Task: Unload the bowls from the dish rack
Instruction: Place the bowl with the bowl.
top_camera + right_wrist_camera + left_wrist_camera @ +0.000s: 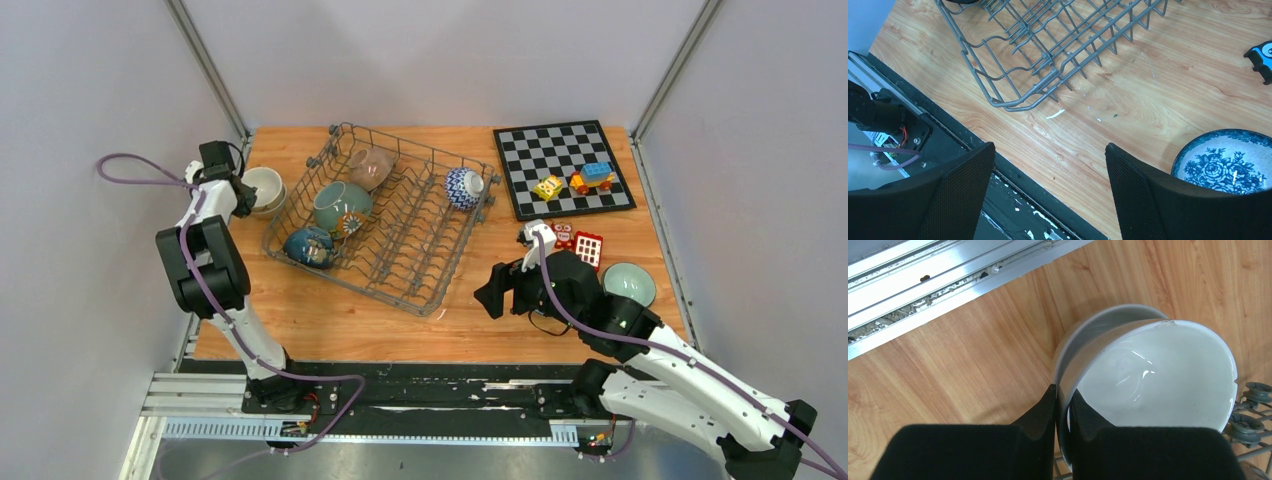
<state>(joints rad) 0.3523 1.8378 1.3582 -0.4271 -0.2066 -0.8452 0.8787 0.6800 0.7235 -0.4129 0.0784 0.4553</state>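
The dish rack (405,250) sits at an angle on the wooden table (330,320), and we count four bowls in it: a pinkish bowl (372,167) at its far end, a teal bowl (342,205) just nearer than that, a dark blue bowl (309,246) at its near left corner, and a blue-and-white patterned bowl (463,188) lying on its side at its far right corner. Just off the rack's left side is a white bowl (263,190), and the left gripper (1063,395) is clenched on its rim, one finger outside the wall and one inside; a second bowl sits under it. The right gripper (1049,146) hovers over the table off the rack's near right corner, jaws spread wide with nothing between them. Beside it, on the side away from the rack, a blue floral bowl (1220,167) rests on the wood, and well to the right of the rack lie a pale green bowl (629,283) and a chessboard (560,165)
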